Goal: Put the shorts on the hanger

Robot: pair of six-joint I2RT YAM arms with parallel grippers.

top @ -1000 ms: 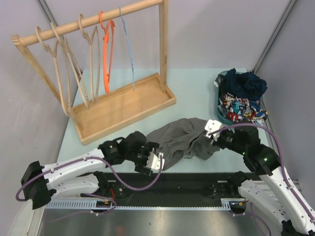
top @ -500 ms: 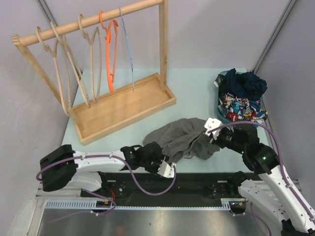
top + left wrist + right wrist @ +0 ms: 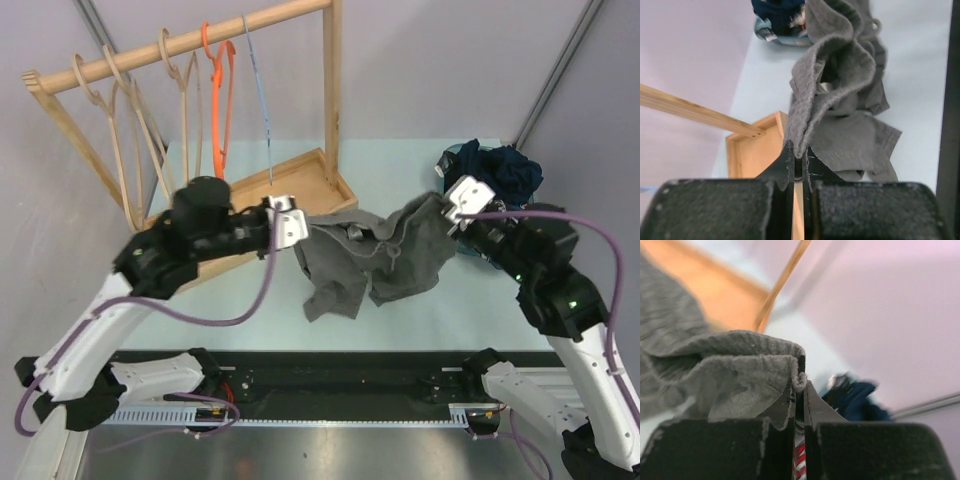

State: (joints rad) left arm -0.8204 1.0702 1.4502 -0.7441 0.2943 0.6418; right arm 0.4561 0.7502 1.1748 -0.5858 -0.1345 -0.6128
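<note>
Pale blue-green table (image 3: 400, 170), seen from above; a black strip (image 3: 380, 365) runs along its near edge. Standing directly on it: the tray-like base of a wooden rack (image 3: 312, 182) at the far left, set at an angle to the table edges; a teal tub (image 3: 446, 160) at the far right, well apart from the rack and heaped with cloth. The lowest folds of the grey shorts (image 3: 375, 265) hang down towards the surface near the middle, between rack and tub; whether they touch it cannot be told.
</note>
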